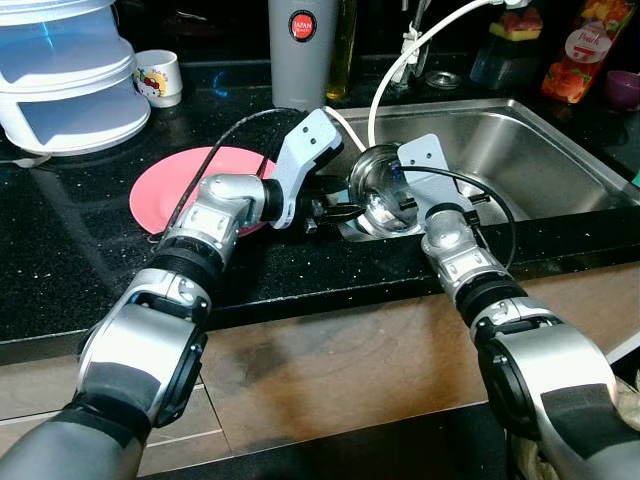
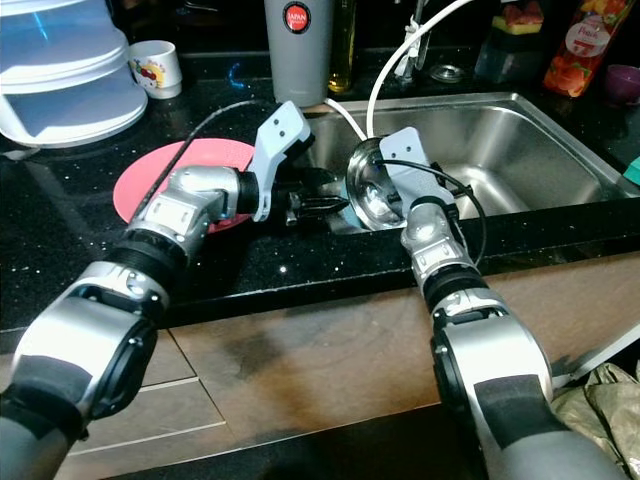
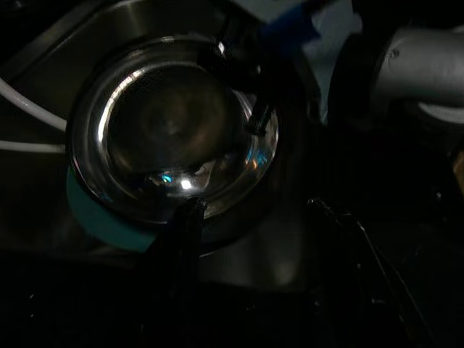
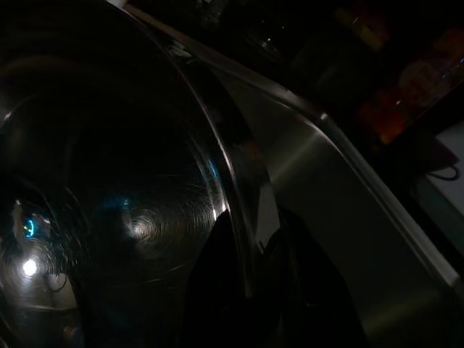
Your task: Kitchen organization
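Both head eyes look down toward 12 o'clock at the sink (image 1: 560,150); both wrist cameras sit close on the steel bowl (image 3: 174,130).

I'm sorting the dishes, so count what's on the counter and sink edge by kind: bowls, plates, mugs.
Bowls: 1, steel bowl, tilted at the sink edge
Plates: 1, pink plate
Mugs: 1, white mug
Bowl or cup: 1, small purple one
Total: 4

A polished metal bowl (image 1: 382,190) with a mirror-bright inside is seen beside a brushed stainless-steel sink (image 1: 530,160). The worktop (image 1: 90,240) is made of glossy black stone flecked with pale specks, and a smooth matt pink plate (image 1: 165,190) is set on it. Wood-grain cabinet fronts (image 1: 330,370) with a dull finish are seen below.
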Tool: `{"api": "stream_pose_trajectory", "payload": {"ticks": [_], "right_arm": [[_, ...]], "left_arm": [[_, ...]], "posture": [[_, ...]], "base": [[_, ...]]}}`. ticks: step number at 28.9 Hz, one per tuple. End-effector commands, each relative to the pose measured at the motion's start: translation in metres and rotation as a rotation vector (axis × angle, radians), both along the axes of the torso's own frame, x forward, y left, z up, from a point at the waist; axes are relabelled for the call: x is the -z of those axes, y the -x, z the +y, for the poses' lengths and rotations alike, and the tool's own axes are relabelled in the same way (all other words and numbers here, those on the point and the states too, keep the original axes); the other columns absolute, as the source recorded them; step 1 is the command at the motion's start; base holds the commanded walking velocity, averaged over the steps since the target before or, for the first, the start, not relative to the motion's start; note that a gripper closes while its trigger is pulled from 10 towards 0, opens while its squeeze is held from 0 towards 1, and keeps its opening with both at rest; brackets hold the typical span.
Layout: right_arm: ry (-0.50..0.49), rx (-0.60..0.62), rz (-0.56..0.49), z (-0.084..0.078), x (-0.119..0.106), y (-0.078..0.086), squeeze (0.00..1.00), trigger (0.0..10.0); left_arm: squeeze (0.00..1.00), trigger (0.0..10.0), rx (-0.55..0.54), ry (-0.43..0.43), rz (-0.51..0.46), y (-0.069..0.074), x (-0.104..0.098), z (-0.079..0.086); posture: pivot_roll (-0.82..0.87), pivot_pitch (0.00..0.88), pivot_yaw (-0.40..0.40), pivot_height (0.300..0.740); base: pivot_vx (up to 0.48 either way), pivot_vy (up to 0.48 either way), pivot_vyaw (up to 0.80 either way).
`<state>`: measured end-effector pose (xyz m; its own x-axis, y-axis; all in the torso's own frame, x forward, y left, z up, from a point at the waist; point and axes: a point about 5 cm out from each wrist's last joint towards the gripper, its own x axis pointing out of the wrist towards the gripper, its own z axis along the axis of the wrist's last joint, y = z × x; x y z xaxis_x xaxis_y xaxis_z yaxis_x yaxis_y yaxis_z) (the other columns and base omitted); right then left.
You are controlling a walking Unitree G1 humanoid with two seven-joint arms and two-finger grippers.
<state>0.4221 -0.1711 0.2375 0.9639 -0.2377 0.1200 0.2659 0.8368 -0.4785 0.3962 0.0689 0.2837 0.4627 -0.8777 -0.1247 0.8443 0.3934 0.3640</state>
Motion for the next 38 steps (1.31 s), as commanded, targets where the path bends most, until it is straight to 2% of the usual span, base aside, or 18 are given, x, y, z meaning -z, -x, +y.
{"api": "stream_pose_trajectory", "payload": {"ticks": [1,6,7,8,9,12,13,14,20,22,23,27,28,29,32,35,36,38], "right_arm": [[-0.034,0.006,0.035,-0.002,0.008,0.001,0.00,10.0],[-0.058,0.000,0.041,-0.001,0.008,0.001,0.01,10.0],[-0.065,-0.003,0.044,-0.001,0.008,0.001,0.07,10.0],[-0.070,-0.004,0.044,-0.001,0.008,0.000,0.71,10.0],[-0.073,-0.004,0.045,0.000,0.008,0.000,1.00,10.0],[-0.094,-0.004,0.039,0.000,0.007,0.000,1.00,10.0],[-0.106,-0.004,0.032,-0.001,0.006,0.000,0.78,10.0],[-0.123,-0.006,0.025,-0.001,0.004,0.000,0.00,10.0],[-0.223,-0.041,-0.035,-0.002,-0.012,-0.002,0.00,10.0],[-0.223,-0.041,-0.035,-0.002,-0.012,-0.002,0.00,10.0],[-0.280,-0.088,-0.086,-0.001,-0.026,-0.003,0.00,10.0],[-0.353,-0.162,-0.139,0.001,-0.041,-0.002,0.00,10.0],[-0.387,-0.247,-0.181,0.004,-0.054,0.000,0.00,10.0],[-0.387,-0.247,-0.181,0.004,-0.054,0.000,0.00,10.0],[-0.431,-0.353,-0.180,0.014,-0.060,0.003,0.00,10.0],[-0.446,-0.408,-0.145,0.025,-0.055,0.006,0.00,10.0],[-0.446,-0.408,-0.145,0.025,-0.055,0.006,0.00,10.0],[-0.453,-0.423,-0.126,0.030,-0.047,0.010,0.00,10.0]], "left_arm": [[0.00,10.0,0.002,-0.030,0.002,0.000,0.004,0.002],[0.00,10.0,-0.009,-0.031,-0.012,0.000,0.002,0.002],[0.00,10.0,-0.013,-0.026,-0.013,-0.001,0.002,0.002],[0.00,10.0,-0.015,-0.023,-0.014,-0.001,0.001,0.002],[0.00,10.0,-0.016,-0.023,-0.016,-0.001,0.001,0.002],[0.00,10.0,-0.014,-0.024,-0.022,0.000,0.001,0.001],[0.00,10.0,-0.018,-0.020,-0.032,-0.001,-0.001,0.001],[0.00,10.0,-0.023,-0.016,-0.045,-0.001,-0.003,0.002],[0.00,10.0,-0.118,-0.001,-0.171,-0.002,-0.028,0.011],[0.00,10.0,-0.118,-0.001,-0.171,-0.002,-0.028,0.011],[0.00,10.0,-0.192,0.033,-0.236,-0.001,-0.045,0.022],[0.00,10.0,-0.258,0.062,-0.326,0.004,-0.063,0.036],[0.00,10.0,-0.324,0.042,-0.424,0.011,-0.075,0.051],[0.00,10.0,-0.324,0.042,-0.424,0.011,-0.075,0.051],[0.00,10.0,-0.401,-0.010,-0.499,0.022,-0.077,0.069],[0.00,10.0,-0.456,-0.096,-0.530,0.029,-0.065,0.082],[0.00,10.0,-0.456,-0.096,-0.530,0.029,-0.065,0.082],[0.00,10.0,-0.535,-0.102,-0.514,0.038,-0.048,0.094]], "posture": [[0.07,0.218,-0.043,0.740],[0.07,0.220,-0.045,0.740],[0.07,0.219,-0.046,0.740],[0.07,0.219,-0.046,0.740],[0.07,0.216,-0.045,0.740],[0.07,0.215,-0.045,0.740],[0.07,0.212,-0.043,0.740],[0.06,0.209,-0.042,0.740],[0.06,0.201,-0.037,0.740],[0.06,0.201,-0.037,0.740],[0.06,0.200,-0.025,0.740],[0.06,0.194,-0.025,0.740],[0.06,0.191,-0.025,0.740],[0.06,0.191,-0.025,0.740],[0.06,0.187,-0.026,0.740],[0.06,0.187,-0.024,0.740],[0.06,0.187,-0.024,0.740],[0.05,0.189,-0.025,0.740]], "base": [[0.000,0.000,0.00],[0.000,0.000,0.00],[0.000,0.000,0.00],[0.000,0.000,0.00],[0.000,0.000,0.00],[0.000,0.000,0.00],[0.000,0.000,0.00],[0.000,0.000,0.00],[0.000,0.000,0.00],[0.000,0.000,0.00],[0.000,0.000,0.00],[0.000,0.000,0.00],[0.000,0.000,0.00],[0.000,0.000,0.00],[0.000,0.000,0.00],[0.000,0.000,0.00],[0.000,0.000,0.00],[0.000,0.000,0.00]]}}
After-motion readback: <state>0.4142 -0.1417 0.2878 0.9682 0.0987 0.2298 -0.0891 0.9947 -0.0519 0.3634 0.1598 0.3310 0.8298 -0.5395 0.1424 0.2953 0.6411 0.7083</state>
